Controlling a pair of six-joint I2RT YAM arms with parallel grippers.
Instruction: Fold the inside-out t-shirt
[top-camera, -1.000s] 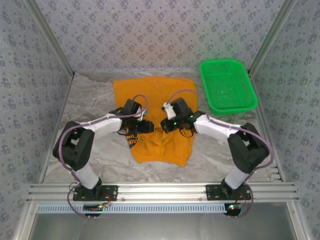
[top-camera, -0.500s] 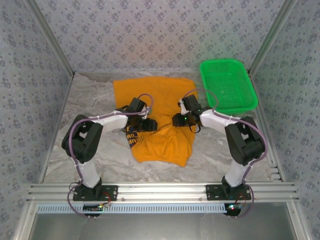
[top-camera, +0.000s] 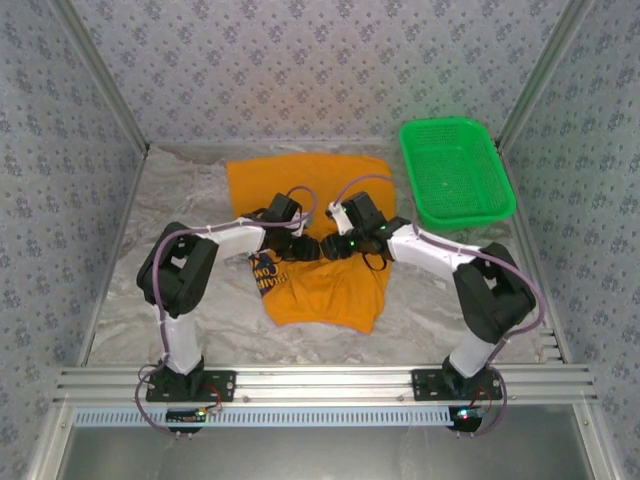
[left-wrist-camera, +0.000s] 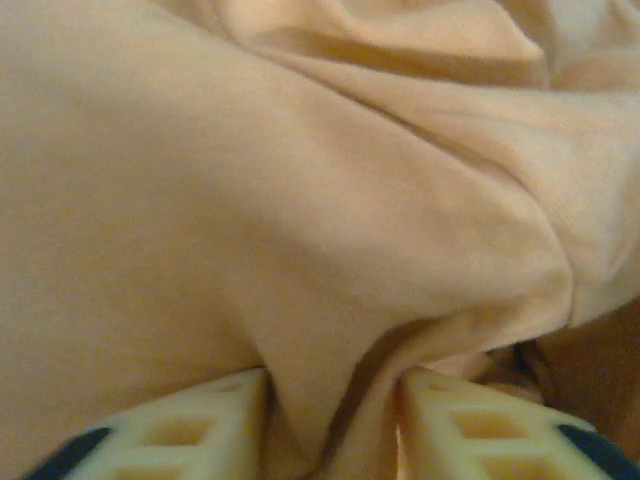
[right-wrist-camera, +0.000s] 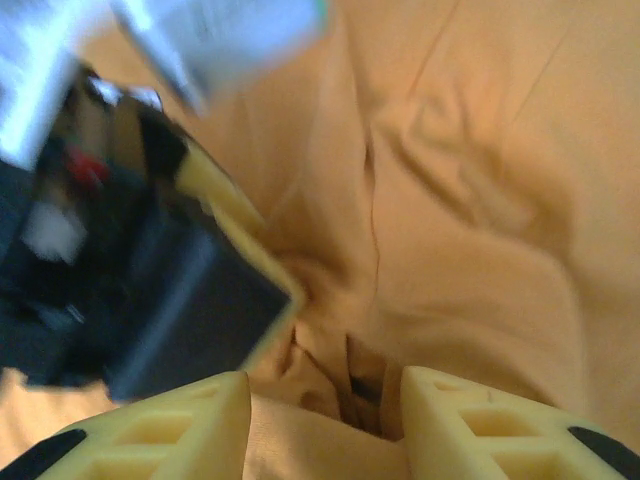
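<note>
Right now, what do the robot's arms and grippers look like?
The left arm and right arm have white links, black joints and looping purple cables. Their fingers are pale yellow with lattice cut-outs. A green light glows near the right wrist.

The orange short-sleeved cotton t-shirt (top-camera: 330, 180) bears a dark blue and white print (top-camera: 266, 272). The rectangular plastic mesh basket (top-camera: 440, 123) is green, and the tabletop (top-camera: 190, 210) is marbled grey-white.

The right gripper (right-wrist-camera: 325, 405) shows two pale yellow fingers (right-wrist-camera: 170, 430) at the bottom edge, with a bunched fold of the orange t-shirt (right-wrist-camera: 480, 250) filling the gap between them. Creased cloth spreads beyond. Just to the left, blurred, the black and yellow left gripper (right-wrist-camera: 250, 265) presses into the same fold.
</note>
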